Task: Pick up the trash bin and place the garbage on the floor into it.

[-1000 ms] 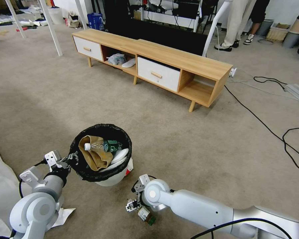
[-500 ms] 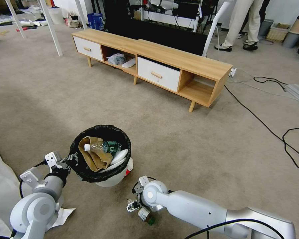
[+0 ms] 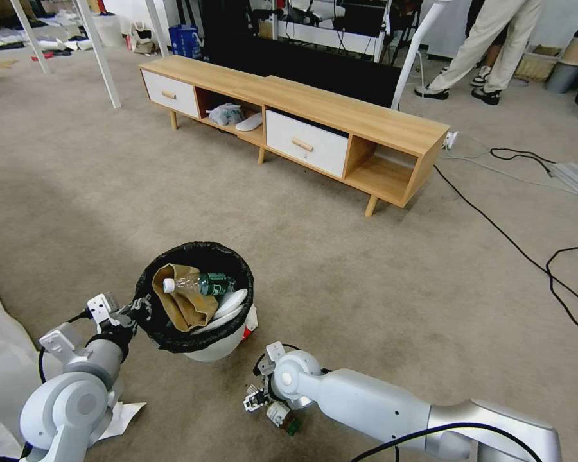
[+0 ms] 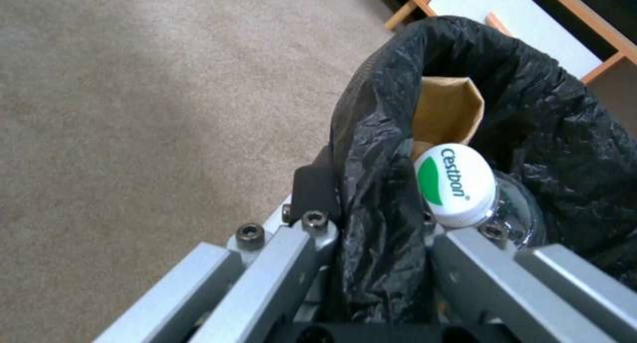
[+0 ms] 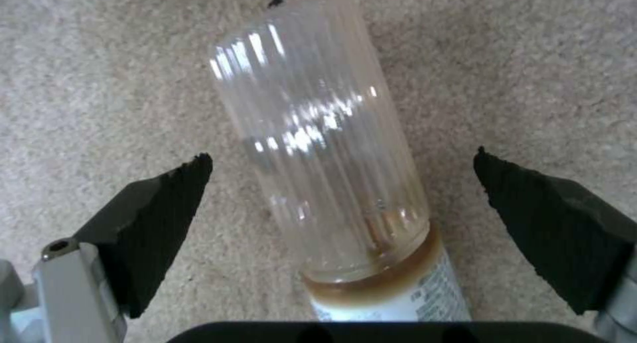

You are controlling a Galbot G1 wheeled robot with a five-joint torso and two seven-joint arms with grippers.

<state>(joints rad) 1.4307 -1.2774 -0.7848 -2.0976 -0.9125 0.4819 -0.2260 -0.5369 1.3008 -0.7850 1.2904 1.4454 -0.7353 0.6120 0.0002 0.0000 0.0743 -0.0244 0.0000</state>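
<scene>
Left gripper clamped on the bin's rim, right gripper spread over a bottle on the carpet.

The left gripper (image 3: 137,308) pinched the near-left rim of the small round pale trash bin (image 3: 228,343) lined with crinkled black plastic, one finger (image 4: 317,187) outside the liner and one inside. In the bin lay a crumpled brown paper bag (image 3: 183,301) and a clear green-labelled bottle (image 3: 199,282) with a white cap (image 4: 456,187). To its near right, the right gripper (image 3: 258,399) hung low, black pads (image 5: 156,203) wide apart on either side of a clear ribbed plastic bottle (image 5: 322,149) lying on the beige short-pile carpet (image 3: 340,269), touching neither pad.
</scene>
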